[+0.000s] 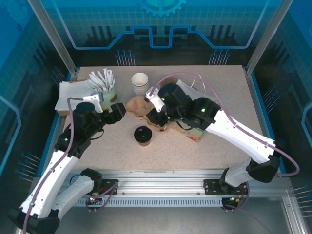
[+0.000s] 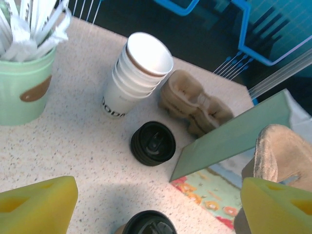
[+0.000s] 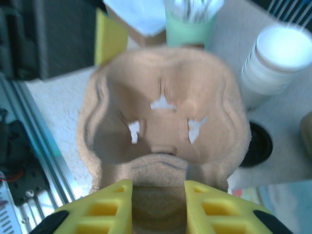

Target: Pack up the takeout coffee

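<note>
Takeout coffee (image 1: 143, 135) is seen on the table (image 1: 204, 151) between the arms, cut off in the left wrist view. Left gripper (image 2: 158, 195) is spread empty; right gripper (image 3: 158, 204) is clamped on a pulp carrier (image 3: 163, 122).

L gripper (image 2: 158, 202) jaws wide, arm angled inward; R gripper (image 3: 158, 192) jaws narrow, clamped, elbow bent.

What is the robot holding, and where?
The right gripper pinches the tan cup carrier by its middle; the left gripper is open, holding nothing.
</note>
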Robot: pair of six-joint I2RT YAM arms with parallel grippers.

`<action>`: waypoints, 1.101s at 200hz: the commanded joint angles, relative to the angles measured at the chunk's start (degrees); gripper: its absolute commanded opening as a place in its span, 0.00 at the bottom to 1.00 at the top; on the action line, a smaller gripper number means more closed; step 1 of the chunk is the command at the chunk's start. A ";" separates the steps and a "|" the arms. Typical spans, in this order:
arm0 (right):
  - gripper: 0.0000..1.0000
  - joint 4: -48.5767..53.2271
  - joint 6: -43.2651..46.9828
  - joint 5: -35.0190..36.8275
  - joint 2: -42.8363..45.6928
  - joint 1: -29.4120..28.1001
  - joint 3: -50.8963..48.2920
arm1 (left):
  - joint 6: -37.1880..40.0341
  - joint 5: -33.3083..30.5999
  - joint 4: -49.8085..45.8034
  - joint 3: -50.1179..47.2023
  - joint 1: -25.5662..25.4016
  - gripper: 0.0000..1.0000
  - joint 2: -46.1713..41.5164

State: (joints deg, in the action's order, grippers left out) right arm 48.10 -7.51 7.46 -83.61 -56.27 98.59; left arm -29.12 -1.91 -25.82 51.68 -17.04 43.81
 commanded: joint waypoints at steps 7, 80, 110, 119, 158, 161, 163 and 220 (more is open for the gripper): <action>0.26 5.60 5.45 -4.11 1.70 2.83 10.43 | -1.49 2.68 -0.88 4.11 0.18 0.87 1.34; 0.27 9.03 4.66 -8.12 1.60 10.17 8.48 | 0.36 11.14 0.89 7.57 -2.21 0.84 13.13; 0.34 9.38 4.40 -5.30 2.32 6.43 2.09 | 2.44 11.16 0.46 8.31 -2.21 0.84 14.43; 0.38 9.60 4.86 -5.98 2.78 5.30 -0.20 | 3.23 11.22 -0.11 8.77 -2.21 0.85 14.70; 0.54 6.84 3.04 -8.25 4.17 0.76 -16.54 | 6.21 10.74 -1.82 10.06 -2.08 0.86 15.51; 0.55 6.30 2.72 -7.99 4.19 0.40 -18.16 | 6.34 10.71 -1.90 10.08 -2.06 0.86 15.51; 0.56 5.77 2.48 -7.66 4.24 0.09 -19.87 | 6.40 10.70 -1.94 10.10 -2.02 0.86 15.58; 0.79 -4.16 2.06 -7.45 -2.07 -0.94 -36.66 | 5.75 11.22 -2.30 8.68 -1.86 0.86 14.41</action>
State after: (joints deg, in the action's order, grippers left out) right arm 49.52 -5.43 -0.08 -83.35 -56.69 64.10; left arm -24.01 7.86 -26.96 60.23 -19.03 59.27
